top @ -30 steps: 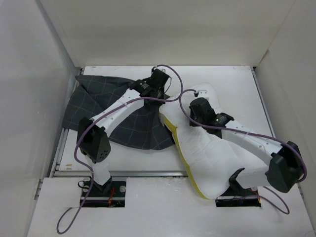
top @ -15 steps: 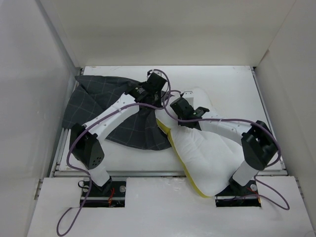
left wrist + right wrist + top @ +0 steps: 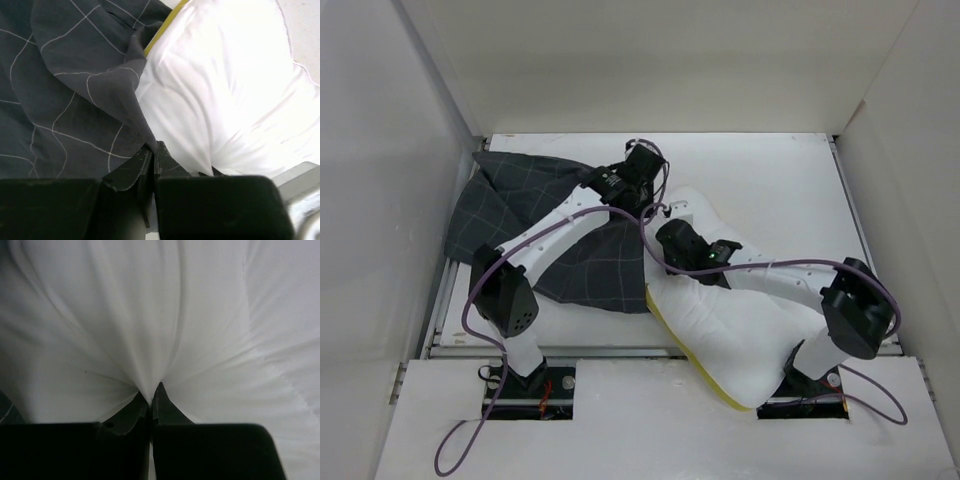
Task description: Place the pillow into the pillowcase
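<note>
I am at the insertion step: my left gripper (image 3: 153,148) clenches the pillowcase (image 3: 510,205) edge, left of centre; my right gripper (image 3: 151,392) pinches the pillow (image 3: 740,330), lower right. Next the mouth, which I cannot see well, probably needs opening before I push.

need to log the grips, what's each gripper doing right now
The left gripper is shut, pinching an edge of the pillowcase.
The right gripper is shut, pinching a fold of the pillow.
</note>
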Motion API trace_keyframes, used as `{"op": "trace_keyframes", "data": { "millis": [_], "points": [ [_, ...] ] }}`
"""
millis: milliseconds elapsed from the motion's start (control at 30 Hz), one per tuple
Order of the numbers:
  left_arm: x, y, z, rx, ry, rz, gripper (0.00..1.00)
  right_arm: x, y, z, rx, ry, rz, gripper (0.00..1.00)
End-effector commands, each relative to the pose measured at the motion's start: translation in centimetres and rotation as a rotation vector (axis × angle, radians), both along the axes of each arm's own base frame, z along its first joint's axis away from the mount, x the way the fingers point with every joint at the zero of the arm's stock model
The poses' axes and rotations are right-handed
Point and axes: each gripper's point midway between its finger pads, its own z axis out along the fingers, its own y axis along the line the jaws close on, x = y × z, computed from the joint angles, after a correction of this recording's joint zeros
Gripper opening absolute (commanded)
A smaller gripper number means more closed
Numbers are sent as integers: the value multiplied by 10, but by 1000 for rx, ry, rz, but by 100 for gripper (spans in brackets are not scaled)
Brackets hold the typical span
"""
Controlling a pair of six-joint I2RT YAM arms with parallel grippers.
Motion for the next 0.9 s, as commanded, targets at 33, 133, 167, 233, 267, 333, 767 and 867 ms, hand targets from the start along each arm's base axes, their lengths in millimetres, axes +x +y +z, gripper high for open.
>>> {"op": "trace_keyframes", "data": {
  "millis": [33, 133, 167, 233, 267, 333, 767, 867],
  "points": [
    [5, -7, 17, -25, -42, 12, 0, -7, 18, -5, 33, 10, 62, 17],
    [0, 6, 11, 8, -32, 54, 0, -8, 21, 28, 94, -55, 112, 67],
    [-3, 8, 10, 11, -30, 54, 0, -7, 21, 28, 82, -61, 124, 82],
    [-6, 16, 11, 17, -39, 74, 0, -7, 21, 58, 128, -128, 155, 95],
    [-9, 18, 6, 20, -27, 83, 0, -3, 21, 72, 143, -159, 138, 99],
    [-10, 22, 6, 23, -31, 97, 0, 9, 11, 88, 157, -169, 105, 99],
    [-5, 29, 11, 65, -44, 140, 0, 162, -73, 83, 273, -87, 18, 99],
    [-3, 31, 8, 89, -33, 145, 0, 188, -71, 56, 251, -39, 43, 99]
  ]
}}
